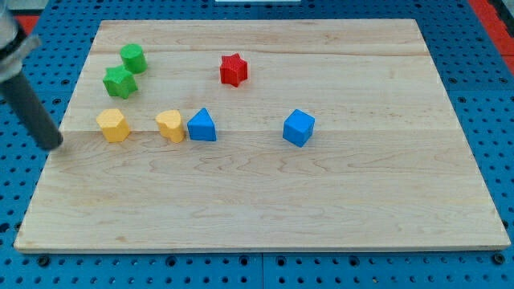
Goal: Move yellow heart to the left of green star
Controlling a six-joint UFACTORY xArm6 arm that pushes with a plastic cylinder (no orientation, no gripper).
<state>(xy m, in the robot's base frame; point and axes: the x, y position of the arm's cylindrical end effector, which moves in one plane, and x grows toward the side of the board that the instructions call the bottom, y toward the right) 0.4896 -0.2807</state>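
Observation:
The yellow heart (170,126) lies left of centre on the wooden board (265,209), touching the blue triangular block (201,125) on its right. The green star (119,81) sits up and to the left of the heart, near the board's top left. My tip (54,146) is at the board's left edge, left of a second yellow block (113,125) and well apart from the heart. The rod slants up to the view's left edge.
A second green block (133,58), rounded, sits just above and right of the green star. A red star (234,70) is near the top centre. A blue cube (299,128) lies right of centre. Blue pegboard surrounds the board.

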